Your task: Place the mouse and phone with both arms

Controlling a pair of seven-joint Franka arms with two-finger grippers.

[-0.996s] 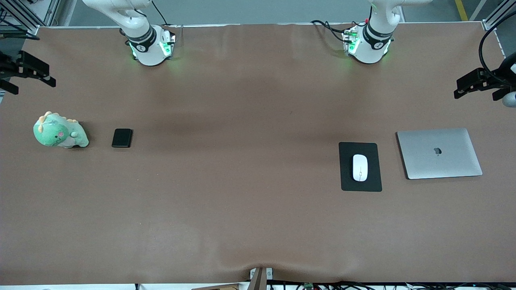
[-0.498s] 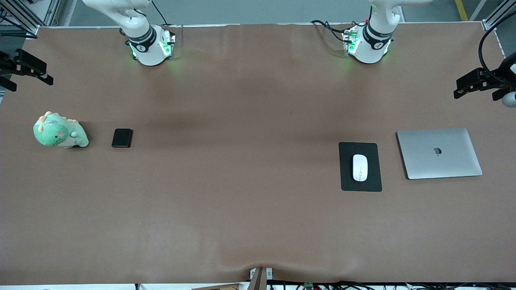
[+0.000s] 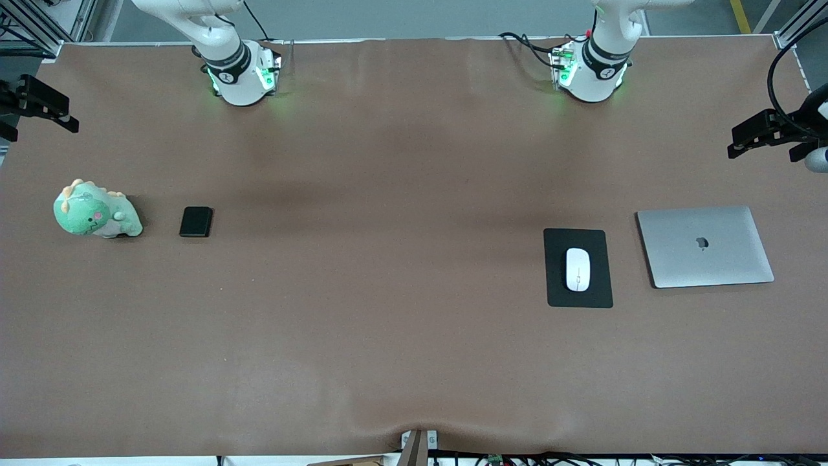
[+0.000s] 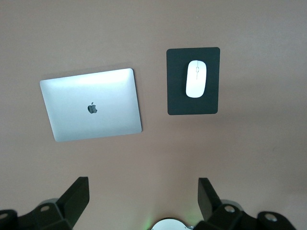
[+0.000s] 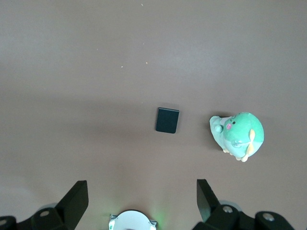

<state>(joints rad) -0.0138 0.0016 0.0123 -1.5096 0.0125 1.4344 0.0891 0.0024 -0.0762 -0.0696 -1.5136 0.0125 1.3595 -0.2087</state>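
Table (image 3: pixel 401 194): covered in brown cloth, arm bases along its top edge.
Mouse (image 3: pixel 577 269): laid on a black pad (image 3: pixel 556 285), beside a closed silver laptop (image 3: pixel 705 246), toward the left arm's end.
Phone (image 3: pixel 196 221): laid flat near a green plush toy (image 3: pixel 96 211), toward the right arm's end.
Left gripper (image 4: pixel 144 203): held high over the table's edge, fingers spread wide, nothing gripped.
Right gripper (image 5: pixel 141 203): held high at its own end, fingers spread wide, nothing gripped.

A robotics lab set up as a mock office desk: two white arms (image 3: pixel 220 58) bolted along one edge of a brown cloth-covered tabletop (image 3: pixel 388 356), aluminium framing (image 3: pixel 39 26) and loose cables (image 3: pixel 530 45) at its borders, with a closed laptop (image 3: pixel 705 246), mouse pad (image 3: pixel 577 294) and plush toy (image 3: pixel 94 210) as props.
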